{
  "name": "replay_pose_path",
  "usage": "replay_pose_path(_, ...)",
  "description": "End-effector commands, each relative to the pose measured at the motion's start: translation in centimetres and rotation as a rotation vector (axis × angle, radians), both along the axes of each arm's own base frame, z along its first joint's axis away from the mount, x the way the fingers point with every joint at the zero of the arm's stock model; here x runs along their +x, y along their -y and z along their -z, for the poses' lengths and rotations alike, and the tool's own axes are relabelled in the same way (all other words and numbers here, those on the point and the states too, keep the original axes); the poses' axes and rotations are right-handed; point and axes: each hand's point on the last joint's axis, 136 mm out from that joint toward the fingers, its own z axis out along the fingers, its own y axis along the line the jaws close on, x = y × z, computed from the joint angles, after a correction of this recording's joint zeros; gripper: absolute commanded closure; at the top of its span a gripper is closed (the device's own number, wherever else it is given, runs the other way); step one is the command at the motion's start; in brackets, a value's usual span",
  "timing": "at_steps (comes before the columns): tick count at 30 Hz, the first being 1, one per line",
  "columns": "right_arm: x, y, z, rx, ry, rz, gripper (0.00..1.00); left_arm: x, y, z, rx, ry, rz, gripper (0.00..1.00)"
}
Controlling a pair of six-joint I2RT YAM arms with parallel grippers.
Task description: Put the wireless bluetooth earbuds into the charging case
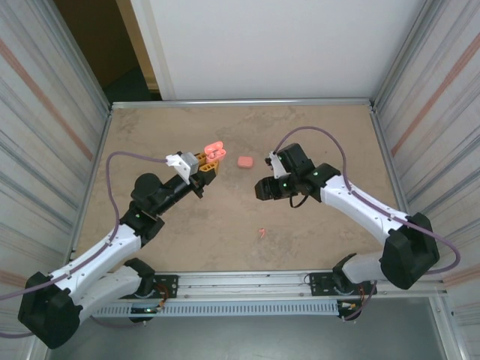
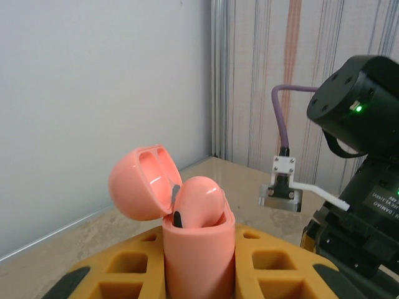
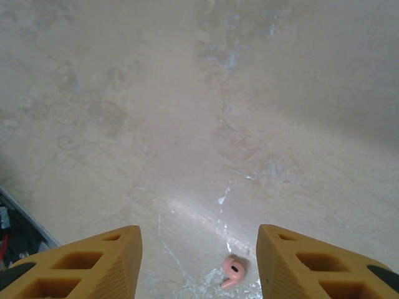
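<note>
The left tool [image 1: 208, 162] is clamped on the open case [image 1: 214, 153], holding it above the surface [image 1: 150, 127] left of centre. In the left wrist view the case body stands upright between the yellow fingers [image 2: 118, 274], which press on its sides. The lid [image 2: 140, 182] is tipped back to the left with its two hollows showing. One earbud [image 2: 199, 198] sits in the body, its rounded head well above the rim and a dark tip showing at its left edge. Whether it is fully down in its socket I cannot tell.

A closed case [image 1: 244, 161] lies on the surface just right of the held one, between the two arms and touching neither.

The right tool [image 1: 262, 187] hovers near the middle of the surface, pointing toward the left arm. Its fingers [image 3: 93, 265] stand apart with nothing between them. A loose earbud [image 1: 261, 233] lies on the surface nearer the front edge, apart from both cases. In the right wrist view it [image 3: 234, 272] shows low in the gap between the fingers, closer to the right one, lying on the surface and touching neither.
</note>
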Motion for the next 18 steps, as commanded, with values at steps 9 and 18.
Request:
replay_pose_path(9, -2.5, 0.1, 6.1, -0.127, -0.166, 0.053, 0.51, -0.1, -0.9, -1.1, -0.009, 0.047, -0.032, 1.00)
replay_pose_path(18, -4.2, 0.3, 7.8, -0.202, -0.203, 0.025, 0.51, -0.3, -1.1, -1.0, -0.012, 0.043, -0.037, 1.00)
